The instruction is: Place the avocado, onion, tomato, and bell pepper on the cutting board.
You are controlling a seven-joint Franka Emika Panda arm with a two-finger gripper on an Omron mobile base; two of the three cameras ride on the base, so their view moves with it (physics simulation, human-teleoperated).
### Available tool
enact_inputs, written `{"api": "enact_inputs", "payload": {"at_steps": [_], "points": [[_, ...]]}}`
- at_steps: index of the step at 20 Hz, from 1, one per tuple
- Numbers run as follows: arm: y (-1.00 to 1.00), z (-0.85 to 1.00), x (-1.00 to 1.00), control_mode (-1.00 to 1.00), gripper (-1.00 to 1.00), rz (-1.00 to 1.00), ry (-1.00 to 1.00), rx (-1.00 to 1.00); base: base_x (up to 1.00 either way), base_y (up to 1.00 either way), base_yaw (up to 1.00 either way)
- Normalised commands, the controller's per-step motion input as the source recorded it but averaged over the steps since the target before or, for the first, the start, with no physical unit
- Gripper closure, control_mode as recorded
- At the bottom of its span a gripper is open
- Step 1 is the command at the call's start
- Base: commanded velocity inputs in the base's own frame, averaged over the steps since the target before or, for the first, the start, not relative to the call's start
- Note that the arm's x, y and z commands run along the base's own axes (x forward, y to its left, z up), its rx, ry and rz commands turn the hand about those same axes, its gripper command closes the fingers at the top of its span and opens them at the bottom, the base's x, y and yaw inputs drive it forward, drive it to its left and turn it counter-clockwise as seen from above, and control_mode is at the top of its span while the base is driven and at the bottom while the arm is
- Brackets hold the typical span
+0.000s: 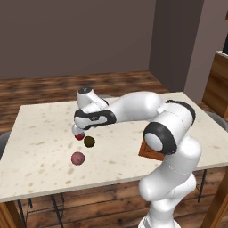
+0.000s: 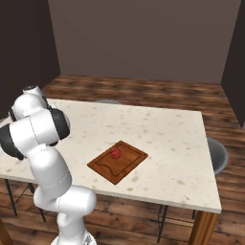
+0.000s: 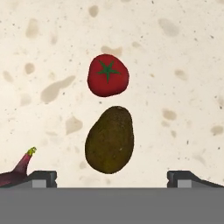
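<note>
My gripper [image 1: 77, 132] hangs open over the left part of the table, just above the produce. Looking down from the hand, the dark olive-brown avocado [image 3: 110, 140] lies between the two fingertips, untouched. The red tomato [image 3: 108, 75] with its green star lies just beyond it. The maroon onion [image 3: 12, 176] peeks in at the lower left. From the left base the tomato [image 1: 79, 136], avocado [image 1: 89, 141] and onion [image 1: 78, 158] sit close together. The reddish-brown cutting board [image 2: 129, 161] lies near the table's front edge with the red bell pepper [image 2: 115, 153] on it. My arm hides most of the board [image 1: 146, 151].
The speckled cream table [image 1: 40, 129] has its front edge close in front of the onion. A grey chair [image 2: 217, 155] stands at the table's right end, and a wooden cabinet [image 1: 218, 84] stands at the far right.
</note>
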Motion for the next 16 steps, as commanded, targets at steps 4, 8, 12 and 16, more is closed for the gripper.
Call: {"api": "enact_inputs", "payload": {"at_steps": [4, 8, 12, 16], "points": [[0.0, -0.18, 0.12, -1.0, -1.0, -0.02, 0.0, 0.0, 0.0, 0.0, 0.0], [0.0, -0.17, 0.15, -1.0, -1.0, -0.02, 0.01, 0.0, 0.0, 0.0, 0.0], [0.0, -0.17, 0.09, -1.0, -1.0, -0.05, 0.04, 0.0, 0.0, 0.0, 0.0], [0.0, -0.15, 0.01, -1.0, -1.0, -0.1, 0.07, 0.0, 0.0, 0.0, 0.0]]}}
